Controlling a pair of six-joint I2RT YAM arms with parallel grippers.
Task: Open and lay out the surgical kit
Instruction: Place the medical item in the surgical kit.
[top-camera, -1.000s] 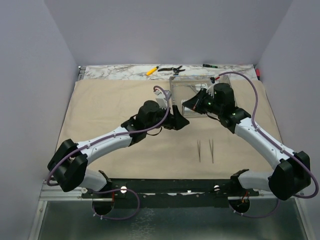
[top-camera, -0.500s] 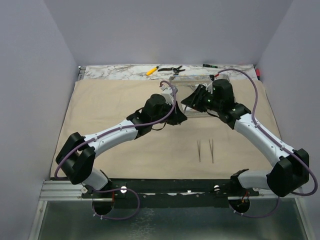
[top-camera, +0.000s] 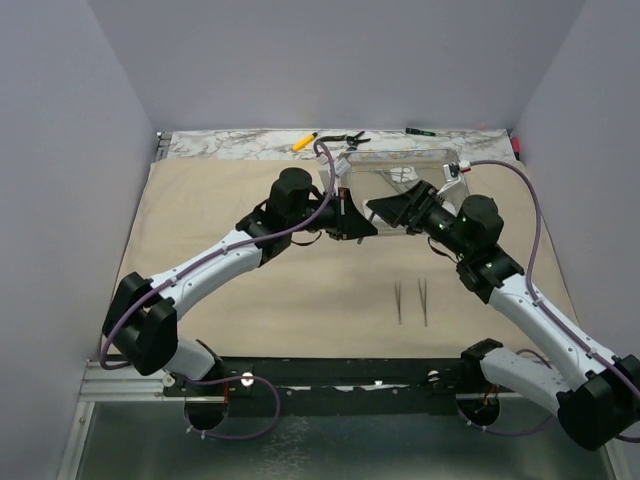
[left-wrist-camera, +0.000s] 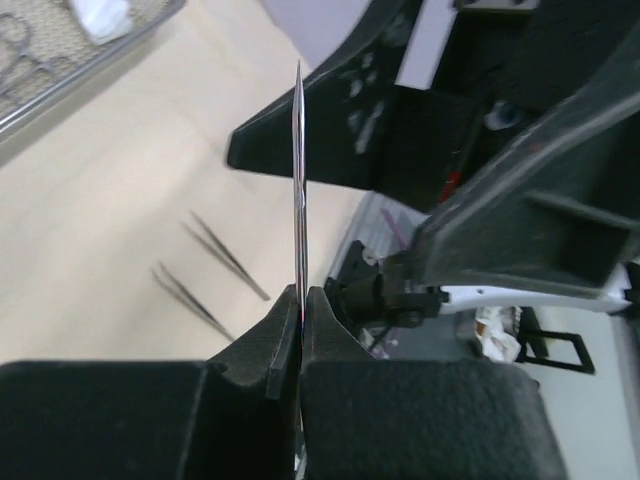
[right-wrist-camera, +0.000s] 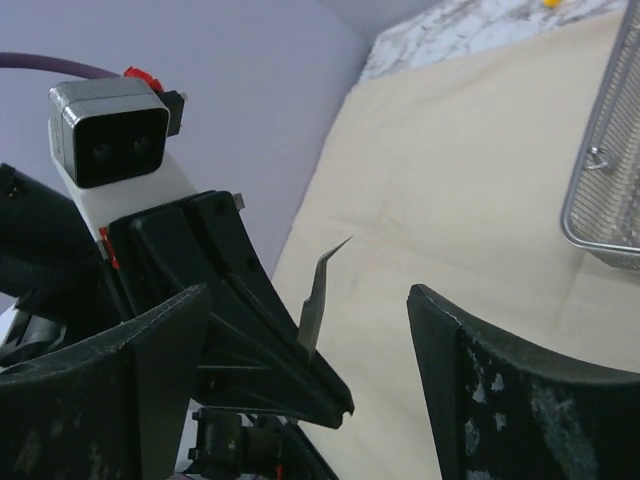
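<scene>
Left wrist view, left gripper (left-wrist-camera: 301, 325) clamped on thin tweezers (left-wrist-camera: 299, 190) (tips outward) — right gripper (right-wrist-camera: 305, 300) wide, facing it, arms outstretched

Left gripper (top-camera: 358, 226) and right gripper (top-camera: 382, 211) stand nose to nose just before the tray (top-camera: 400, 156), the clamped tweezers (left-wrist-camera: 299, 170) jutting into the narrow gap. Loose tweezers (top-camera: 423, 302) lie nearer the bases; the cloth wrap (top-camera: 200, 215) gives broad passage on its left half

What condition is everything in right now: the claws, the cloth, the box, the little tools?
beige cloth wrap: unfolded, spread flat.
clear tray: resting on the cloth, clamps inside.
left gripper: shut on the raised tweezers.
raised tweezers: pinched, off the cloth.
right gripper: open, empty.
two other tweezers: lying flat, side by side.
</scene>
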